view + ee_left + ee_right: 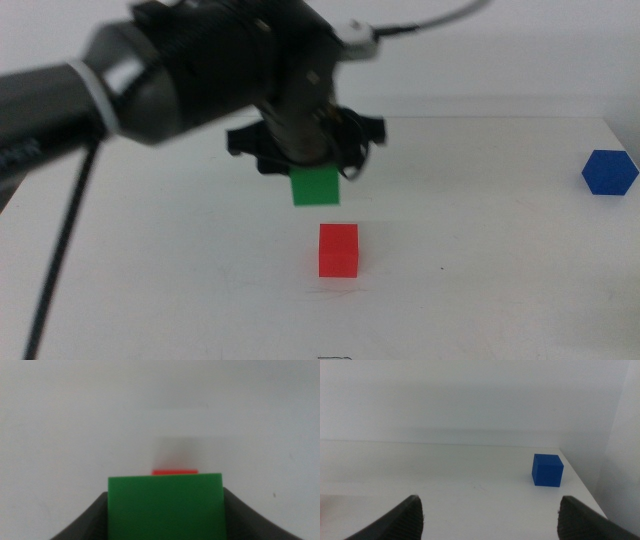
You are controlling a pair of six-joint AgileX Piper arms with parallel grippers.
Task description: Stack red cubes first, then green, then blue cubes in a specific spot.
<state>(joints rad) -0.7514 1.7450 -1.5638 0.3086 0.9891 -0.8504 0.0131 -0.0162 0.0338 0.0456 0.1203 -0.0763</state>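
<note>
Green cube is up in the air, clamped between the left gripper jaws, faces look level and square to the table. In the left wrist view the jaws sit tight on both sides of the green, w/ a sliver of red peeking out past its top edge.

Red cube sits flat on the table around the middle, toward the near edge. Green hangs above it, a bit off toward the far-left, not touching.

Blue cube is well apart, right by the table's right edge, turned corner-on to the middle cam.

Right gripper is out of the middle view, jaws wide apart, holding nothing, w/ the blue on the table beyond it.
</note>
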